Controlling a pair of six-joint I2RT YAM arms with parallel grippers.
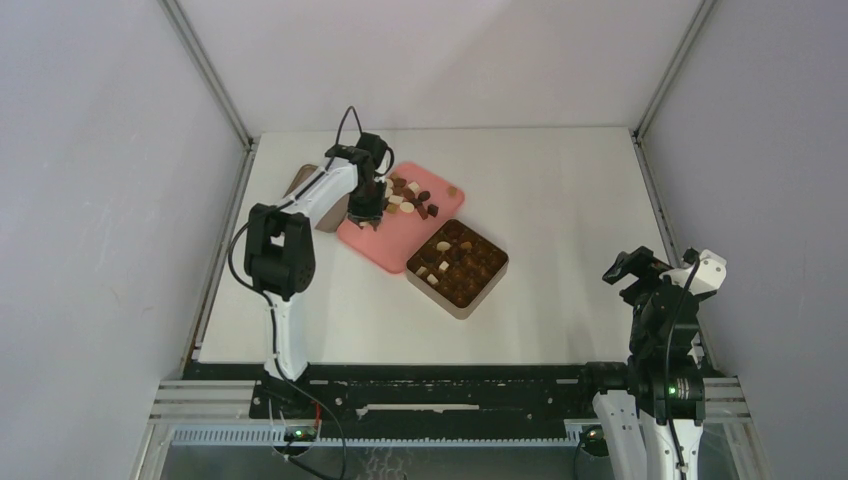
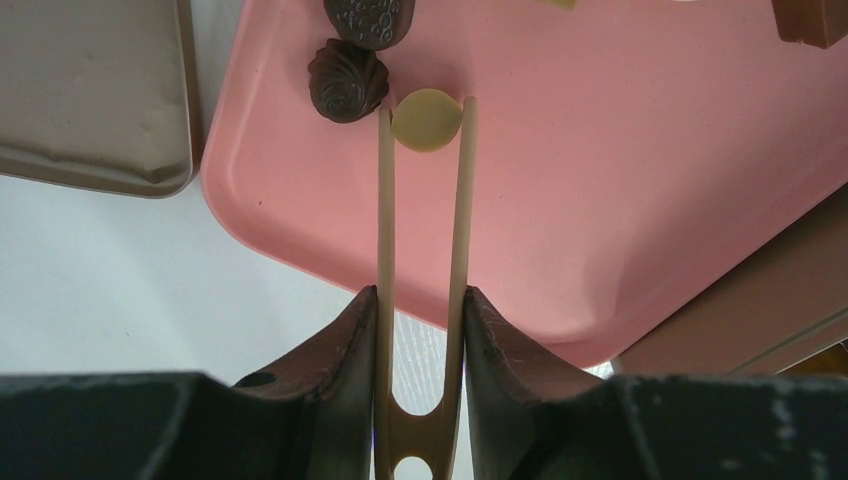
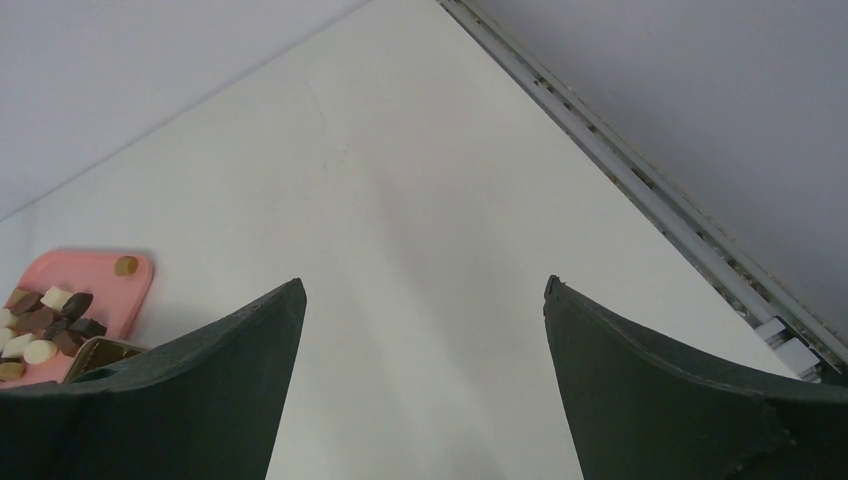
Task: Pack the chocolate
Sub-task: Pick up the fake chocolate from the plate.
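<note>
Two claws here: the left gripper (image 2: 420, 300) is clenched on thin wooden tongs (image 2: 385, 220), whose tips straddle a cream-white chocolate (image 2: 427, 120) on the pink tray (image 2: 620, 200). A few more chocolates sit in the tin (image 1: 486, 292) alongside. Far right, the right gripper (image 3: 425, 283) hangs spread wide, holding nothing.

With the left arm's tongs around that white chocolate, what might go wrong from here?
1. The white chocolate sits only between the very tips of the wooden tongs held in the left gripper, so the round piece may slip out when lifted.
2. The dark swirled chocolate lies right beside one tip and may get nudged.
3. The tin is partly filled, so a drop could land on an occupied cell.
</note>
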